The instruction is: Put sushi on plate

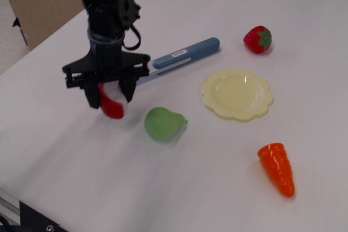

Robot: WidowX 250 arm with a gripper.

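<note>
One arm: a black robot arm came down from the upper left, well to the left of the plate, its wrist pointing straight down over the table.
Table [179,188]: a white surface bearing everything; a brown panel showed beyond its upper-left edge.
Gripper [109,100]: black, two fingers hanging down from a crossbar, clamped on the sushi, one finger on each side of it; it stood well left of the plate.
Tool [176,56]: long, with a blue handle carrying a small white label and a white end; it lay slanted up-left of the plate, its blue tip near the plate's upper-left side and its white end running behind the gripper.
Plate [237,94]: pale yellow, round, scalloped rim, shiny, lying flat with nothing in it.
Pear [163,124]: green, lying on its side just left of and a little below the plate, its narrow end pointing toward the plate; it sat between the plate and the gripper, apart from both.
Carrot [278,169]: orange, ridged, lying below the plate and slightly to the right, its tip pointing away from the plate.
Sushi [112,104]: red and glossy with a white face, tilted nearly on edge between the fingers, well left of the plate; whether it touched the table could not be told.
Strawberry [257,39]: red with green leaves, above the plate near its right side, apart from it.
</note>
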